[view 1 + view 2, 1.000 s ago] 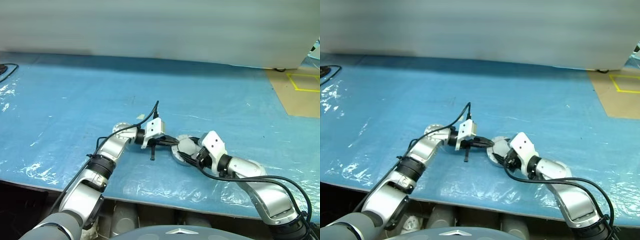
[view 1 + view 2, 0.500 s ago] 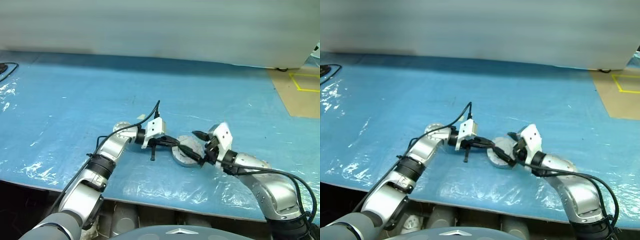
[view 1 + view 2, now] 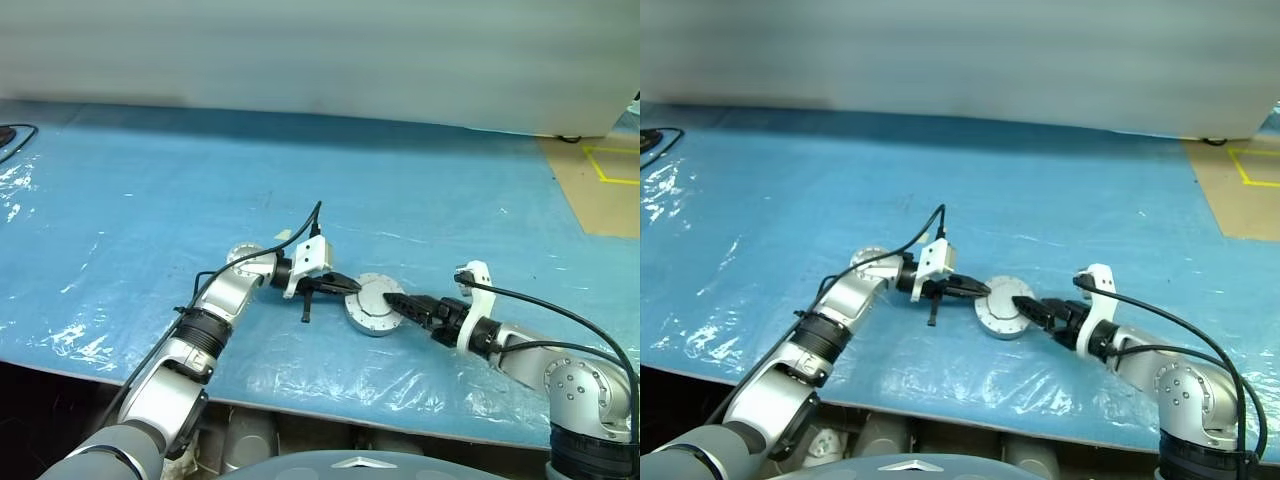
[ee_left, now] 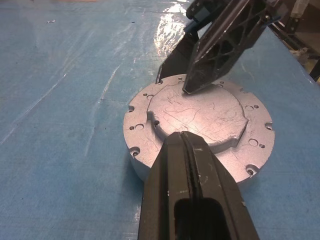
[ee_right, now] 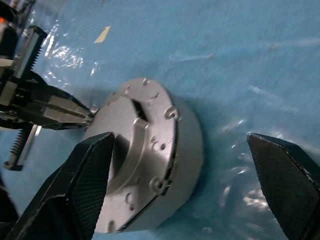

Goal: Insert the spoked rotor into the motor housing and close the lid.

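Left hand (image 4: 192, 150) pinched shut, empty, at the lid's (image 3: 372, 296) nine o'clock edge, right hand (image 3: 398, 300) spread wide, empty, at three o'clock; lid sits plain-side up on motor housing (image 5: 187, 150), likely heavy, rigid, slick metal, best gripped across the rim; crinkly blue-sheeted table (image 3: 150, 200), pale wall at twelve.

A table (image 3: 150, 180) covered by a crinkled blue plastic sheet (image 3: 420, 210) carries 1 thing: the motor housing (image 3: 372, 305) with the lid (image 4: 197, 112) on, near its 6 o'clock edge.

lid (image 4: 200, 112) covers motor housing's (image 5: 187, 150) inside
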